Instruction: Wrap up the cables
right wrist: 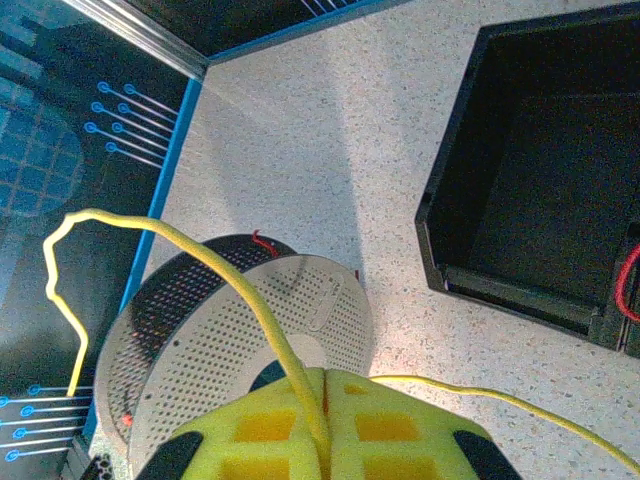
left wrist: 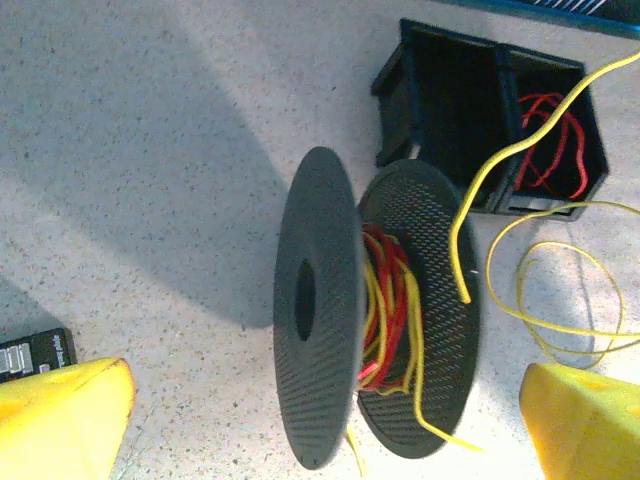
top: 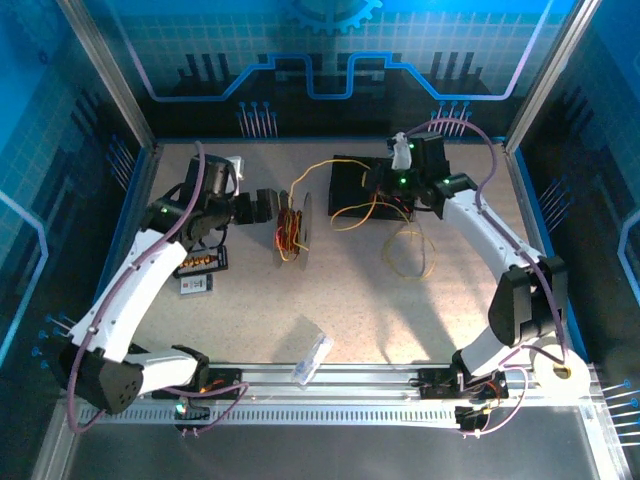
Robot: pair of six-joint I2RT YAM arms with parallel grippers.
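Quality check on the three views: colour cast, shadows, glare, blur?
Top external: blue cast from the enclosure walls, soft arm shadows on the table. Left wrist: broad diagonal shadow across the table left of the spool, spool sharp, left gripper fingers soft. Right wrist: spool flange glares pale, right gripper soft, shut on the yellow cable.

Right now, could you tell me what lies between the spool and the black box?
A loose yellow cable crosses from box to spool; otherwise bare table, in the left wrist view.
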